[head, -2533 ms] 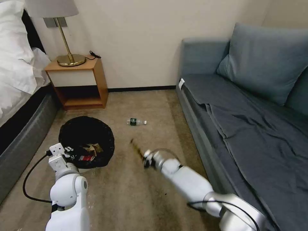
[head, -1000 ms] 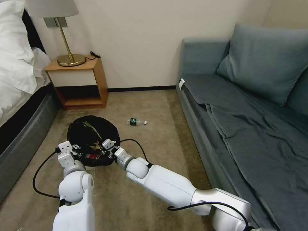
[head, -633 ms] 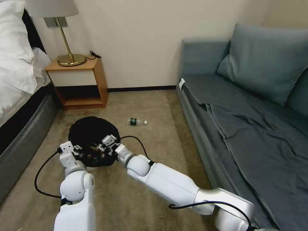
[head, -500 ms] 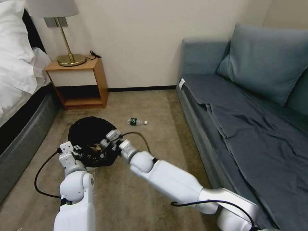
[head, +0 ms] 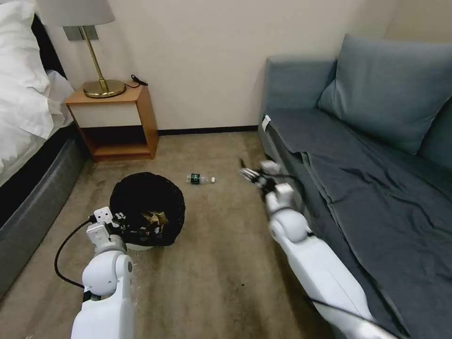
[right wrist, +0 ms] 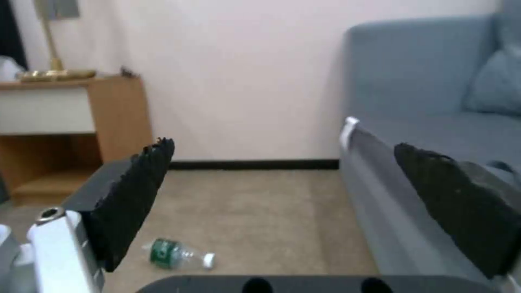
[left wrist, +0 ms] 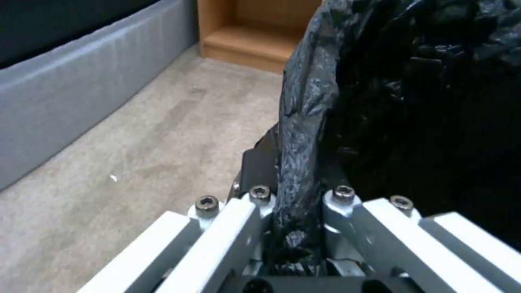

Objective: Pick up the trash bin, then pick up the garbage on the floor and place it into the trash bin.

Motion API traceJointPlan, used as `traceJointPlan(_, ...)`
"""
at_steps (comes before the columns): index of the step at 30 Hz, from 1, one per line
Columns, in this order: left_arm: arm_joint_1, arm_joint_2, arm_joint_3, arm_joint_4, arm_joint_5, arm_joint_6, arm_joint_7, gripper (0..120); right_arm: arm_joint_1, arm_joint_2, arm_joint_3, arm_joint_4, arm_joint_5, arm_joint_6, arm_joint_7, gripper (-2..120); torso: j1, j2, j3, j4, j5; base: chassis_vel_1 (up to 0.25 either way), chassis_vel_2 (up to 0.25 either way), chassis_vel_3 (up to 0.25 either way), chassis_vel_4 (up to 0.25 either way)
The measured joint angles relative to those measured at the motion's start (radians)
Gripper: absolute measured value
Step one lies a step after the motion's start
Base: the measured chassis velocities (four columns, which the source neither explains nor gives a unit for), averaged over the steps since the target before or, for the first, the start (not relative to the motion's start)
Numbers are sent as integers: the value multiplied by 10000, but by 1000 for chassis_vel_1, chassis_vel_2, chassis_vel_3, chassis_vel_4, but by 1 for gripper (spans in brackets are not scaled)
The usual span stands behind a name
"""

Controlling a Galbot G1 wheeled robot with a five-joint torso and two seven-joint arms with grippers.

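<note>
While the left gripper is clamping the rim of the trash bin, the bin is hanging upright above the carpet near the bed, open mouth facing up. Left wrist view: both fingers are pinching a fold of the black liner between them. Inside the bin, a gold wrapper and something dark with white marks are lying against the liner, other pieces too dark to tell.

Right gripper is hanging in the air beside the sofa, fingers spread wide apart and gripping nothing; blurred in the head view. Right wrist view is showing both black pads well apart with carpet between them.

Bottle is lying on its side on the carpet between bin and sofa, well apart from the right gripper. Its long axis is running left to right across the head view, white cap pointing toward the sofa, green label around the middle. Nightstand with a lamp is standing against the wall behind the bin.
</note>
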Motion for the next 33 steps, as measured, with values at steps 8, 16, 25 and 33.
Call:
traceJointPlan(8, 32, 1, -69, -120, -4, 23, -38, 4, -871, 313, 758, -364, -711, 1456, -772, 100, 0, 0, 0, 4, -2, 0, 0, 0, 0)
traceJointPlan(16, 136, -90, -211, -151, 0, 9, -139, 4, -853, 427, 728, -753, -828, 1731, -1046, 100, 0, 0, 0, 5, -3, 0, 0, 0, 0)
traceJointPlan(25, 337, -100, -429, -270, -74, -70, -159, 4, -781, 430, 627, -796, -892, 1460, -1331, 100, 0, 0, -1, 6, -4, 0, 0, 0, 0)
traceJointPlan(33, 434, -99, -498, -334, -144, -102, -155, 4, -798, 507, 585, -943, -908, 1493, -1425, 100, -1, 0, -1, 5, -4, -27, 35, 42, -41)
